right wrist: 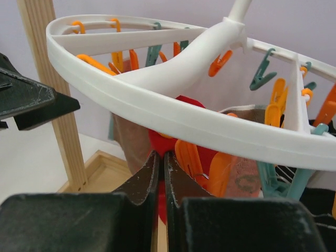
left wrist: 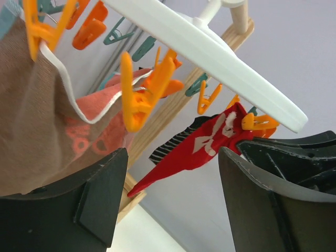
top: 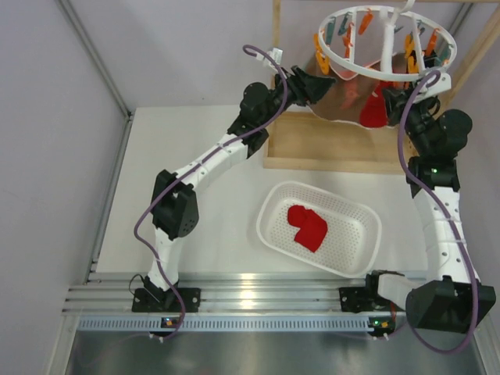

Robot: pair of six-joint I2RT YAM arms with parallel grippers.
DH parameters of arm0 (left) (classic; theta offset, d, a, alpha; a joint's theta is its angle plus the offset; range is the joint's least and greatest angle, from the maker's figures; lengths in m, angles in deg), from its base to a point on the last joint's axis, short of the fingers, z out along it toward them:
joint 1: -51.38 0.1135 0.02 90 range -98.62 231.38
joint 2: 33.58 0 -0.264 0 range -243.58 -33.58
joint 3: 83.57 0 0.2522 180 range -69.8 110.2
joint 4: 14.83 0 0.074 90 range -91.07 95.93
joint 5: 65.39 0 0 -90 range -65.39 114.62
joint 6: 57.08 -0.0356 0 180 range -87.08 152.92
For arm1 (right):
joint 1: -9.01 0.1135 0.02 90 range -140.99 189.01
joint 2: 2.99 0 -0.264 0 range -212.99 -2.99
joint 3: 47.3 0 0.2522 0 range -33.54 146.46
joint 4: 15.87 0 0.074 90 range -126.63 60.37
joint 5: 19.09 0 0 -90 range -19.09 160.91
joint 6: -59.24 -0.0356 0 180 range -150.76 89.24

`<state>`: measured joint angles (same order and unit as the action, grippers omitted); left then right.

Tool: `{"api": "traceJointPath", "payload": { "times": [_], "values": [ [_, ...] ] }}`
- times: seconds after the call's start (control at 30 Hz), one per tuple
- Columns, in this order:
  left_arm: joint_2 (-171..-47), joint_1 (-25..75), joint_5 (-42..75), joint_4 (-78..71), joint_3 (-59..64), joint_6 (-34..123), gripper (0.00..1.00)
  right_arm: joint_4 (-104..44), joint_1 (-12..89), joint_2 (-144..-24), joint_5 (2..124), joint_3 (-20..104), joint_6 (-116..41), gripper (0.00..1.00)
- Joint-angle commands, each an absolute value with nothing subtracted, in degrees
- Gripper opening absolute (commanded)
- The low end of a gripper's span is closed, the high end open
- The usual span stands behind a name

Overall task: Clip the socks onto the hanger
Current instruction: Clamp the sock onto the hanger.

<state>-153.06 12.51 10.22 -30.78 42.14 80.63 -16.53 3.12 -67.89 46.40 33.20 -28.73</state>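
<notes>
Hanger (top: 349,69): hung over the far edge of the bench (top: 211,156).
Left pincer (left wrist: 170,173): at hanger's left rim, jaws wide apart, empty.
Right pincer (right wrist: 161,157): under hanger's right rim, closed tight; hold not discernible.
Red sock (left wrist: 194,149): clipped beneath hanger.
Second red sock (top: 307,226): in basket (top: 273,207), well clear of hanger.

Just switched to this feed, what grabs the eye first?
The white ring hanger, top right, bristling with orange and teal clips, left gripper and right gripper up beside it. A hanging red sock is clipped there; a loose red sock lies in the white basket mid-table.
</notes>
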Motion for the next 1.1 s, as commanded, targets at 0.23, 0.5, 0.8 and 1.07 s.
{"api": "traceJointPath", "payload": {
  "times": [0.23,0.5,0.8,1.07],
  "values": [
    [-150.56,12.62,11.53,-30.95,45.59,74.23,0.74,-18.64,-1.36,-65.74,41.82,32.81,-27.94,0.00],
    [-153.37,12.36,8.35,-33.24,49.90,72.48,0.77,-19.70,-2.33,-66.45,39.18,33.34,-27.59,0.00],
    [-155.48,12.10,12.75,-32.01,51.84,70.98,0.70,-21.37,-3.47,-66.62,36.81,34.30,-27.42,0.00],
    [-155.84,12.10,12.31,-32.80,51.92,70.10,0.69,-22.51,-5.40,-67.94,35.14,35.89,-26.98,0.00]
  ]
}}
